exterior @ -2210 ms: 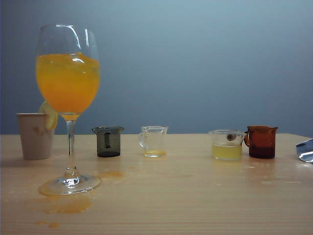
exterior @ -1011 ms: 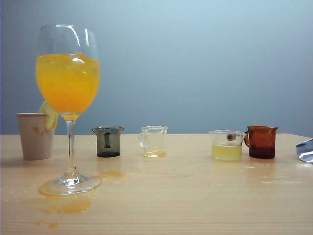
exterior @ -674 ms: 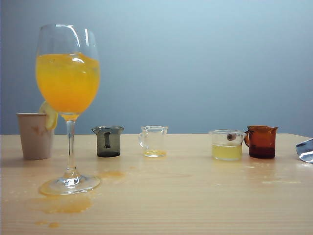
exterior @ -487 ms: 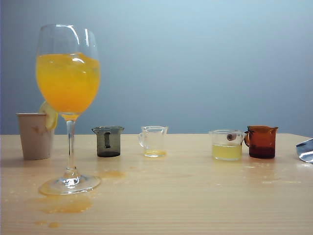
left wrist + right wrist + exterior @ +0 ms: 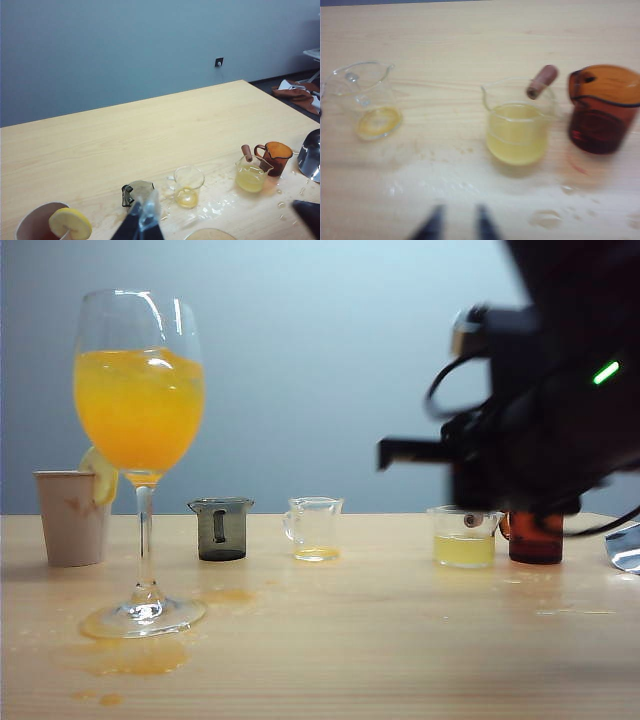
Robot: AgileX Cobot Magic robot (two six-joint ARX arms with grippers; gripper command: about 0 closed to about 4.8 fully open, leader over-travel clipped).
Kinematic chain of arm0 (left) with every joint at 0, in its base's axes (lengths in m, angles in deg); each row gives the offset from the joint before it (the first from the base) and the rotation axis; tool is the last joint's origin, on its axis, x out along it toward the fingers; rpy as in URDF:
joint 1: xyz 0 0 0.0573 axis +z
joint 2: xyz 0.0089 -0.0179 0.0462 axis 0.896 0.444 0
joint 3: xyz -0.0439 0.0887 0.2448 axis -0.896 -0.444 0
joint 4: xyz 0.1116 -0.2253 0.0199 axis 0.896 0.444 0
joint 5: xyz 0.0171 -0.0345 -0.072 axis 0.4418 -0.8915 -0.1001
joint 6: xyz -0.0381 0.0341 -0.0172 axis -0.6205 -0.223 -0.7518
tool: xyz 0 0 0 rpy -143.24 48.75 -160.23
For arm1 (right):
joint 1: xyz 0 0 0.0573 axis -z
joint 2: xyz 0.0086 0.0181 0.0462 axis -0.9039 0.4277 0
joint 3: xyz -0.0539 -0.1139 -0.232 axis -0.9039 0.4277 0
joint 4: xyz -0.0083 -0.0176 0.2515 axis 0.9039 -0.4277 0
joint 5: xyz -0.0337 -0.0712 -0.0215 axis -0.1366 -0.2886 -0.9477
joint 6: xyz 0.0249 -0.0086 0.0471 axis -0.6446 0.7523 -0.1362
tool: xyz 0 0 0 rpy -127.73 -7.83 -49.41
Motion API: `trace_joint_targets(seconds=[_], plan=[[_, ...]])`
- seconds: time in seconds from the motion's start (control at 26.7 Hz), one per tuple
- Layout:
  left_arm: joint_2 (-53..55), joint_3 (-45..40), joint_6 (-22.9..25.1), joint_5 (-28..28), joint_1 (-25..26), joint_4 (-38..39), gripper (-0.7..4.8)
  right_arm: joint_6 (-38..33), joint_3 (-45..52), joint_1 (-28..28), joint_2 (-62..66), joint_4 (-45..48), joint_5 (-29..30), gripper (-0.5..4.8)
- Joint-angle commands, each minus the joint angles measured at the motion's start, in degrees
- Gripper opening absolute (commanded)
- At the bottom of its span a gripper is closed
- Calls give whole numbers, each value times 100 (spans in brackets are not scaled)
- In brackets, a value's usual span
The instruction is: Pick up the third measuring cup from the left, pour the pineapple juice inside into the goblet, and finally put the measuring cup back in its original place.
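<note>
One step is in hand, the reach: the right gripper (image 5: 457,222), fingers slightly apart and empty, hangs near the third measuring cup (image 5: 518,127) of pineapple juice (image 5: 516,134) ahead, and next must straddle it; the left gripper (image 5: 141,231), shut and empty, waits off by the grey cup (image 5: 136,192).

Lab-like room: bare wooden table (image 5: 125,130), plain blue-grey wall (image 5: 125,45), wall socket (image 5: 219,62).

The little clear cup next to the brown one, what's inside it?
The third measuring cup holds pale yellow pineapple juice, filling roughly its lower half. A small brown handle sticks out at its rim. Nothing else shows inside. The right gripper is apart from it.
</note>
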Motion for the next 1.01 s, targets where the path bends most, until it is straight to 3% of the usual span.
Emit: trace_joint_targets(seconds=[0.04, 0.49, 0.6, 0.86, 1.01], plan=[[-9, 28, 72, 7, 0, 52, -5, -24, -352, 2, 997, 1099, -302, 479], [-9, 28, 111, -48, 0, 472, -5, -46, -1626, 1062, 2334, 1126, -264, 479], [-9, 28, 111, -48, 0, 522, -5, -42, -1810, 1296, 2455, 1064, 232, 479], [-9, 28, 111, -50, 0, 527, -5, 166, -2122, 1453, 2868, 977, 240, 479], [-9, 28, 111, -48, 0, 608, -5, 476, -2162, 1624, 3049, 1003, 861, 479]])
